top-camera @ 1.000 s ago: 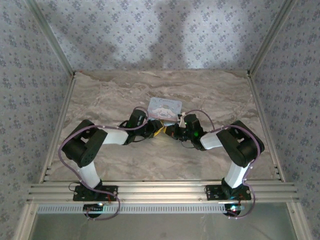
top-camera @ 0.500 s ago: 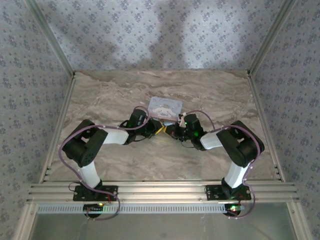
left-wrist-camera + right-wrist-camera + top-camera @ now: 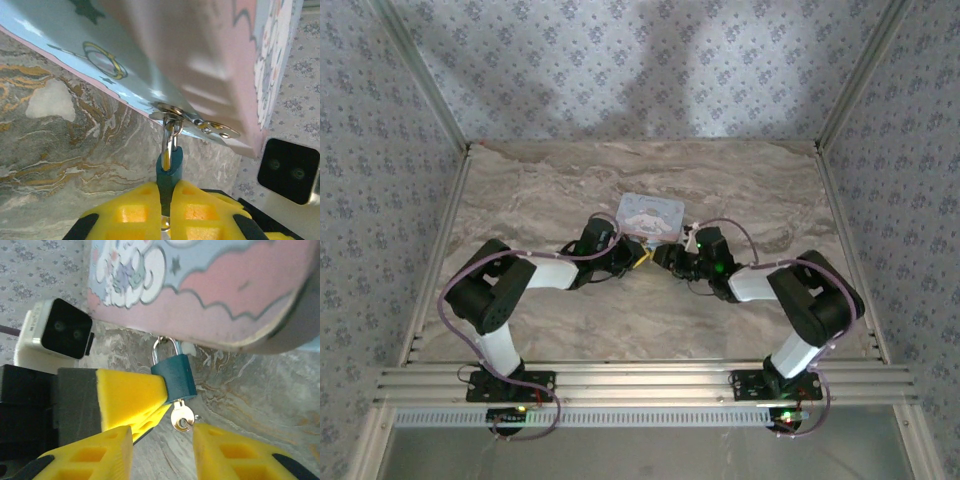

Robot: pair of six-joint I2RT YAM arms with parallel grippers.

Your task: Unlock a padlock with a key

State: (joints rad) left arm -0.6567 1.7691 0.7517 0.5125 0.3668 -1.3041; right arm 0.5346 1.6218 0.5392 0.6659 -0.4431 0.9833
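The padlock (image 3: 174,376), small and dark teal, hangs by its silver shackle from the hasp (image 3: 172,111) of the light-blue cartoon tin (image 3: 650,215). My left gripper (image 3: 170,189) is shut on the padlock (image 3: 169,167), its yellow pads pinching the body from both sides. A silver key (image 3: 181,416) sticks out of the padlock's underside. My right gripper (image 3: 162,434) is open just below the key, one yellow finger on either side and touching neither it nor the lock. In the top view the left gripper (image 3: 638,258) and right gripper (image 3: 667,259) meet nose to nose in front of the tin.
The tin (image 3: 200,285) sits mid-table on the marble top (image 3: 570,190), right behind both grippers. The left arm's wrist camera (image 3: 62,330) is close to the right fingers. Patterned walls and metal rails (image 3: 640,380) bound the table.
My right gripper has opened and let go of the key, and its arm has shifted right. My left gripper has closed fully on the padlock body.
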